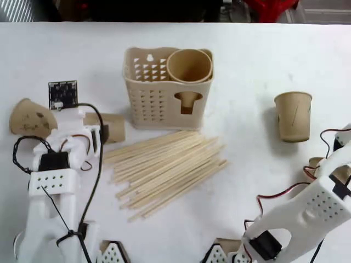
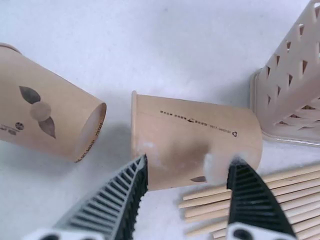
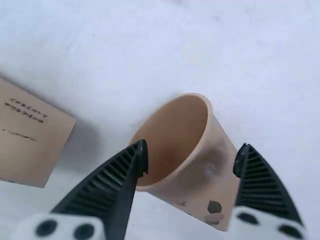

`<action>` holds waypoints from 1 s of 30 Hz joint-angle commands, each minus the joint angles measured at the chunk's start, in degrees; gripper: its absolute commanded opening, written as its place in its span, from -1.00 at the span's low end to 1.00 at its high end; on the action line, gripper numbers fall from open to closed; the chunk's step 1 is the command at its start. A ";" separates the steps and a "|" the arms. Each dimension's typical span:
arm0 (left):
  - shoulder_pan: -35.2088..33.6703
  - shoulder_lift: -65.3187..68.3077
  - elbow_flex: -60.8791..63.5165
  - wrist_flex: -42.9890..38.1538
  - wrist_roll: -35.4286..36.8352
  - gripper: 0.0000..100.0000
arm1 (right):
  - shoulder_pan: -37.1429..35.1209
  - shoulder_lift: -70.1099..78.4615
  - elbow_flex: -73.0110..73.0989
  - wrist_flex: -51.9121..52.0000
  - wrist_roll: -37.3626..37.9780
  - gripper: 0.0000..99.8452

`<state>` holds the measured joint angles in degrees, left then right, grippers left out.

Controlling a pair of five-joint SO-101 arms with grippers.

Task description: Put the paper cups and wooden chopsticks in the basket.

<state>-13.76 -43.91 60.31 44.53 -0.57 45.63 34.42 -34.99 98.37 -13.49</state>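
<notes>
A beige perforated basket (image 1: 155, 98) stands at the table's middle with one paper cup (image 1: 189, 66) inside it. Wooden chopsticks (image 1: 164, 171) lie in a loose pile in front of it. My left gripper (image 2: 187, 170) is open, its fingers on either side of a paper cup (image 2: 195, 140) lying on its side next to the basket (image 2: 295, 95). Another cup (image 2: 45, 125) lies beyond it. My right gripper (image 3: 192, 155) is open around a tipped cup (image 3: 185, 140) at the table's right. A further cup (image 1: 293, 116) lies on its side behind that one.
A small black board (image 1: 62, 93) sits on the left arm, near the far-left cup (image 1: 27, 118). Cables trail from both arms. Bare white table (image 1: 247, 66) lies between the basket and the right-hand cups.
</notes>
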 commanded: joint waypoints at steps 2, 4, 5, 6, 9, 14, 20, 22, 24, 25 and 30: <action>0.66 0.04 -0.18 -1.14 0.88 -0.49 | 2.59 7.78 -3.16 -0.22 1.85 -0.42; 0.66 0.04 -0.18 -1.14 0.88 -0.49 | 2.95 12.35 -4.22 0.04 5.10 -0.42; 0.66 0.04 -0.18 -1.14 0.88 -0.49 | 3.47 14.46 -4.48 0.04 6.24 -0.42; 0.66 -0.04 -0.18 -1.14 0.88 -0.49 | 4.09 16.04 -4.75 0.04 6.77 -0.43; 0.66 -0.04 -0.18 -1.14 0.88 -0.49 | 6.20 18.77 -4.92 -0.13 7.38 -0.52; 0.48 -0.04 -0.18 -1.14 0.88 -0.49 | 6.55 17.36 -7.82 -0.04 14.15 -0.84; 0.48 -0.04 -0.18 -1.14 0.88 -0.49 | 6.55 8.04 -10.73 0.13 15.47 -0.97; 0.48 0.04 -0.18 -1.14 0.88 -0.49 | 6.11 3.65 -10.73 0.13 15.47 -0.97; 0.48 0.04 -0.18 -1.14 0.88 -0.49 | 5.85 -0.84 -10.64 0.13 15.30 -0.97; 0.48 0.04 -0.18 -1.14 0.88 -0.49 | 5.76 -3.12 -10.64 0.13 15.03 -0.97; 0.66 0.04 -0.18 -1.14 0.88 -0.49 | 4.09 -14.73 -10.64 0.13 12.84 -0.97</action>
<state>-13.76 -43.91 60.31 44.53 -0.57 51.43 28.88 -44.04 98.46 1.10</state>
